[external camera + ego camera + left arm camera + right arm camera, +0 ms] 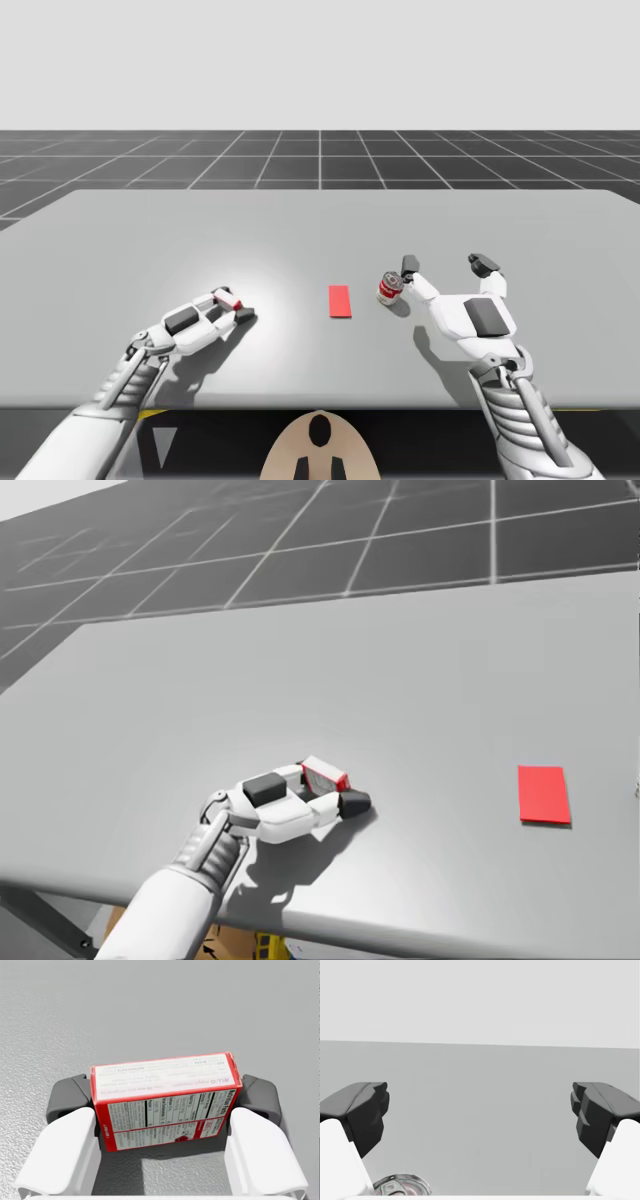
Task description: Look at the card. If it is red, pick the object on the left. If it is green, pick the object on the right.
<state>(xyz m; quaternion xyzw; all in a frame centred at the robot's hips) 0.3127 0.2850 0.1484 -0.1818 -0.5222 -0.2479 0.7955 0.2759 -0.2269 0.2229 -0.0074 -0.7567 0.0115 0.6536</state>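
A red card point(340, 301) point(544, 794) lies flat in the middle of the grey table point(150, 230). To its left, my left gripper point(235, 308) point(340, 790) point(164, 1097) is shut on a small red box point(229, 299) point(325, 774) point(165, 1105), both dark pads pressing its short ends, low at the table surface. To the card's right stands a small red can point(391, 288) point(401, 1187). My right gripper point(446, 264) point(480, 1110) is open just beside the can, which sits under its left finger, not between the pads.
The table's front edge runs close behind both wrists. Bare tabletop stretches beyond the card toward the far edge.
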